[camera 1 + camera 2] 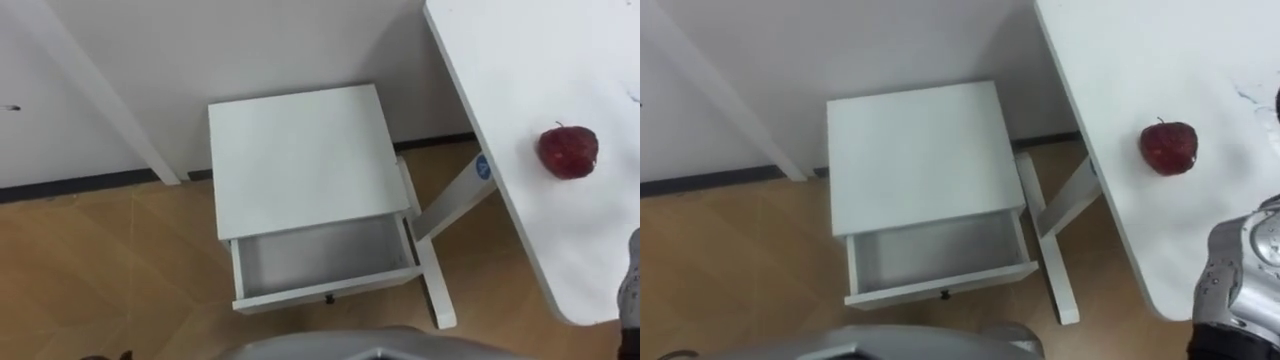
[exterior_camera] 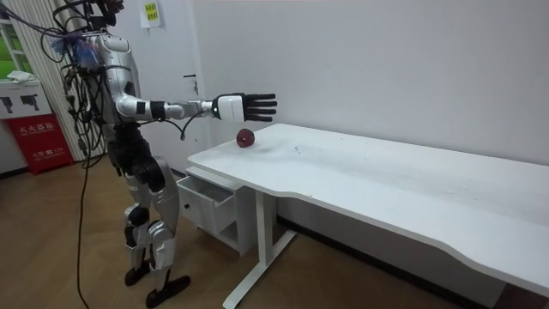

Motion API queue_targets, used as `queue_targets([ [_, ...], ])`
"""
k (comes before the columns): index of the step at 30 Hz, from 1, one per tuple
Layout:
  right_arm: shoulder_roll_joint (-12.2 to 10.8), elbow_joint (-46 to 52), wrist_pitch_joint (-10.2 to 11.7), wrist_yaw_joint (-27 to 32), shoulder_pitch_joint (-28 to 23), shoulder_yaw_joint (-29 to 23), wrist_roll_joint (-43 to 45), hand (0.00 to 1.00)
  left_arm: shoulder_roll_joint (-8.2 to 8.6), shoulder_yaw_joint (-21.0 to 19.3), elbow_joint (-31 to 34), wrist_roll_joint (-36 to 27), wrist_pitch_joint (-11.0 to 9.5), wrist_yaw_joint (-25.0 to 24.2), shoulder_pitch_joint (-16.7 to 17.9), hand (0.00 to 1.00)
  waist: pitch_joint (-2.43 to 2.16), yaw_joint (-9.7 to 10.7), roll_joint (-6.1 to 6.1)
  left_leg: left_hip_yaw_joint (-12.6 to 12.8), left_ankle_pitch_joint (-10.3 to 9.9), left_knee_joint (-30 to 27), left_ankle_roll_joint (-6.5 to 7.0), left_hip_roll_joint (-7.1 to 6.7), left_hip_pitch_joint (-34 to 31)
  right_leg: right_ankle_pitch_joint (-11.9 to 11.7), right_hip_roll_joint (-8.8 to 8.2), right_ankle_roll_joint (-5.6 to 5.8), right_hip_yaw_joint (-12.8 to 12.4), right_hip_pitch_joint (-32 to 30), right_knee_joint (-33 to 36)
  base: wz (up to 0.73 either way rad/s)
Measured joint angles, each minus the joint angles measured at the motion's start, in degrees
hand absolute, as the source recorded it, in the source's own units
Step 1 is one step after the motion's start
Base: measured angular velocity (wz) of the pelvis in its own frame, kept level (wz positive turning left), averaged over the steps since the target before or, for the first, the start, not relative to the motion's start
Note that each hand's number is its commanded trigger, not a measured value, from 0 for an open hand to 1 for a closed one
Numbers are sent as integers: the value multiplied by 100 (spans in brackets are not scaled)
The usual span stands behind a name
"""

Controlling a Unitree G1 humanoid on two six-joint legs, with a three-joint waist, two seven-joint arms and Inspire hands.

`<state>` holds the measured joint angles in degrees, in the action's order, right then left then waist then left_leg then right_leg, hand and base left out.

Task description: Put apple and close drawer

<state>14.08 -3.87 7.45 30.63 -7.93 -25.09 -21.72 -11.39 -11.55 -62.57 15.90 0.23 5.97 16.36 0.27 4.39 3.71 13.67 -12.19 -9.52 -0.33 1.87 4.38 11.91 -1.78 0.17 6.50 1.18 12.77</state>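
A dark red apple [image 1: 568, 151] lies on the white desk [image 1: 520, 70], near its left end, and nothing touches it. My right hand [image 2: 249, 106] is stretched out over that end of the desk, above the apple and apart from it, fingers straight and open, holding nothing. Its forearm [image 1: 1240, 280] enters at the lower right of the right eye view. Below me stands a small white cabinet [image 1: 305, 155] whose drawer [image 1: 325, 255] is pulled out toward me and holds nothing. In the room view I stand upright in front of the cabinet, beside the desk's end.
The desk's white leg and foot [image 1: 437, 275] stand right of the drawer. A white wall runs behind the cabinet, with wooden floor [image 1: 100, 270] to its left. A red box [image 2: 39, 137] stands at the room view's left.
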Motion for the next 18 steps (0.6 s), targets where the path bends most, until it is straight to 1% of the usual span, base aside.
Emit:
queue_targets([
  [2,9,-42,0,-190,0,121,215,0,-5,0,0,0,26,-4,5,0,-7,6,10,0,0,-10,0,10,-19,-15,6,-6,9,-1,-11,2],
  [4,8,-133,-11,-419,-1,195,401,0,-6,0,0,0,31,-16,-9,0,3,7,48,0,0,-14,0,21,-32,-27,12,-14,18,-7,-14,0],
  [6,8,-232,-13,-646,-1,252,484,0,-7,1,-1,1,36,-32,-9,0,0,9,108,0,0,-49,0,32,-63,-35,12,-16,37,-13,-22,4],
  [8,10,-286,-13,-769,-1,311,612,0,-6,3,-3,0,49,-32,-5,0,0,7,128,0,-1,-81,0,37,-73,-44,12,-19,38,-10,-24,0],
  [10,9,-321,-13,-888,-1,378,664,0,-7,17,-4,1,51,-29,-12,0,-1,9,123,0,-1,-89,0,40,-73,-50,13,-22,38,-7,-22,0],
  [12,9,-427,-13,-1040,0,380,677,0,-11,65,-4,1,43,-18,-14,0,-10,7,96,0,-1,-89,0,42,-73,-57,13,-24,48,-6,-18,0],
  [17,9,-514,-13,-1151,-3,414,677,0,-11,65,-9,2,43,8,-6,0,-35,3,13,-3,0,-94,0,49,-51,-74,13,-30,64,17,-15,1],
  [18,9,-547,-13,-1212,-5,416,677,0,-12,65,-9,2,42,12,-7,0,-31,3,4,-7,0,-94,0,49,-36,-75,10,-30,75,34,-15,3],
])
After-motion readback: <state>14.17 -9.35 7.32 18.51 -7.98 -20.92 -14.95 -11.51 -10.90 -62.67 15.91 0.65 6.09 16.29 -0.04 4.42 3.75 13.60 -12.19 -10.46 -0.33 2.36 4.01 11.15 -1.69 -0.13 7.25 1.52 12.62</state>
